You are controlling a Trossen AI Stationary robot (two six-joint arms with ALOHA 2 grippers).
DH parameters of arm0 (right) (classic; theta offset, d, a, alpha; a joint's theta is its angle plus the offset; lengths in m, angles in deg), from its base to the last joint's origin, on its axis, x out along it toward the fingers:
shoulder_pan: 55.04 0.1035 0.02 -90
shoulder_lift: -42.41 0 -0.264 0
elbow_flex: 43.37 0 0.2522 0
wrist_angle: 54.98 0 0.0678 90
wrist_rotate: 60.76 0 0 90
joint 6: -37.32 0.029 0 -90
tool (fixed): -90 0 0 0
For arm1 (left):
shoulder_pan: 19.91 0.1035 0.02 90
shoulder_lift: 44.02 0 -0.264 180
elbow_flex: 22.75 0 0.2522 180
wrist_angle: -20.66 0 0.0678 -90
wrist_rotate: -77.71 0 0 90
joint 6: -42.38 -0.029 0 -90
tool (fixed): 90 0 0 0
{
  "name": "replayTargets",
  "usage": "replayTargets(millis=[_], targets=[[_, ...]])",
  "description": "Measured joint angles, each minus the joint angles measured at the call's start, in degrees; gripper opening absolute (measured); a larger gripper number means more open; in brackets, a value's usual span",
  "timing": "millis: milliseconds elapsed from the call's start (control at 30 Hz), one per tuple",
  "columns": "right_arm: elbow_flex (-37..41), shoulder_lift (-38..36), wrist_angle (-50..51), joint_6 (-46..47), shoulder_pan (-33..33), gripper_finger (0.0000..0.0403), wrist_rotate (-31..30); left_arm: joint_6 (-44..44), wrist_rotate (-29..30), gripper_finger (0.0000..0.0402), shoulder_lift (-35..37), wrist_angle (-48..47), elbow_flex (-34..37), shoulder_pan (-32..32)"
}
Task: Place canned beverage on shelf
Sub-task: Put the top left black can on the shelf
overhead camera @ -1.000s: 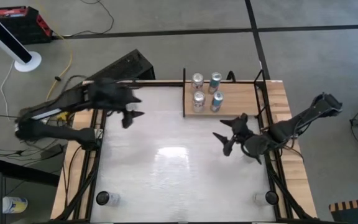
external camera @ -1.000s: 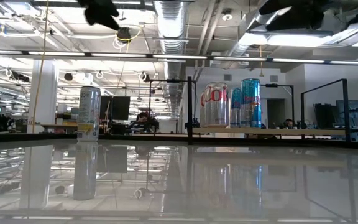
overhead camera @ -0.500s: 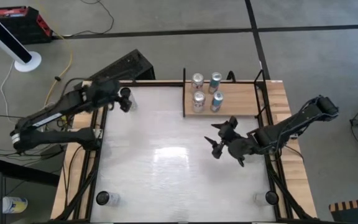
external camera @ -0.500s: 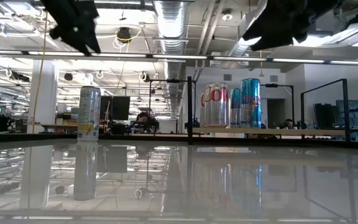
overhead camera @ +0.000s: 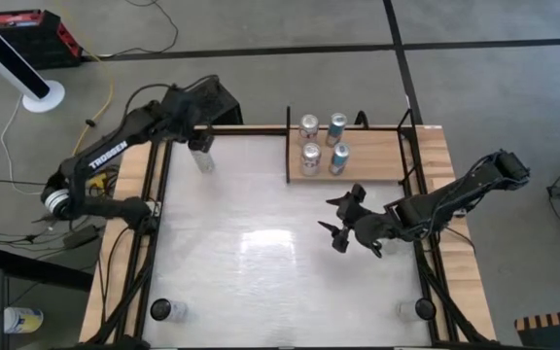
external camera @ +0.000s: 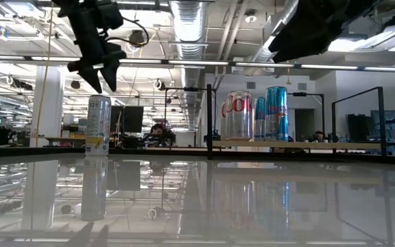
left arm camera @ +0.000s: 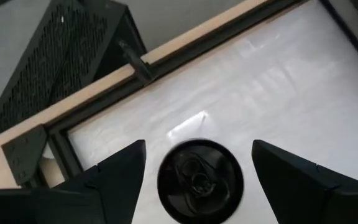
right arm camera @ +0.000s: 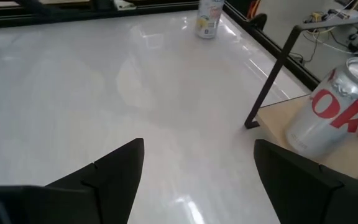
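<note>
1. Since a second ago the left arm has swung from the table's left edge toward the far left corner, and the left gripper (overhead camera: 200, 146) now hangs directly over the standing can (overhead camera: 202, 158); the right arm has reached farther in over the white tabletop (overhead camera: 280, 282).
2. Seen from the left wrist, the two dark fingers (left arm camera: 114, 180) stand spread apart, one on each side of the can's top (left arm camera: 199, 180), above it and not touching it.
3. From table height, the left gripper (external camera: 100, 68) points down just above the tall silver can (external camera: 99, 125), with a gap between them.
4. Over the middle right of the table, the right gripper (overhead camera: 338, 222) is also spread open with nothing between its fingers (right arm camera: 104, 180).
5. At the far side of the table, right of centre, lies the shelf (overhead camera: 377, 156), a light wooden board with thin black posts at its ends; four cans (overhead camera: 323, 142) stand grouped on its left half.
6. The right wrist view shows a shelf post (right arm camera: 272, 78) and a silver can with red lettering (right arm camera: 331, 106) on the board, with the lone can (right arm camera: 209, 17) far across the table.
7. The glossy tabletop mirrors the ceiling lights; wooden strips (overhead camera: 124, 253) edge it left and right.
8. Beyond the table is a large hall with ceiling ducts (external camera: 190, 20), strip lights, a white column (external camera: 48, 103) and dark screens (external camera: 132, 118).
</note>
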Motion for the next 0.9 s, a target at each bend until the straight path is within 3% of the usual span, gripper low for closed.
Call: replayTargets(millis=[333,900], targets=[[0.01,0.00,0.03,-2.45,0.35,0.0327,0.03,-1.68,-6.58,0.0322,-5.91,-1.22,-0.09,0.56],[0.00,0.00,-0.11,-2.25,0.33,0.0327,0.01,-3.04,-5.49,0.0325,-6.38,-7.67,-0.09,-0.33]])
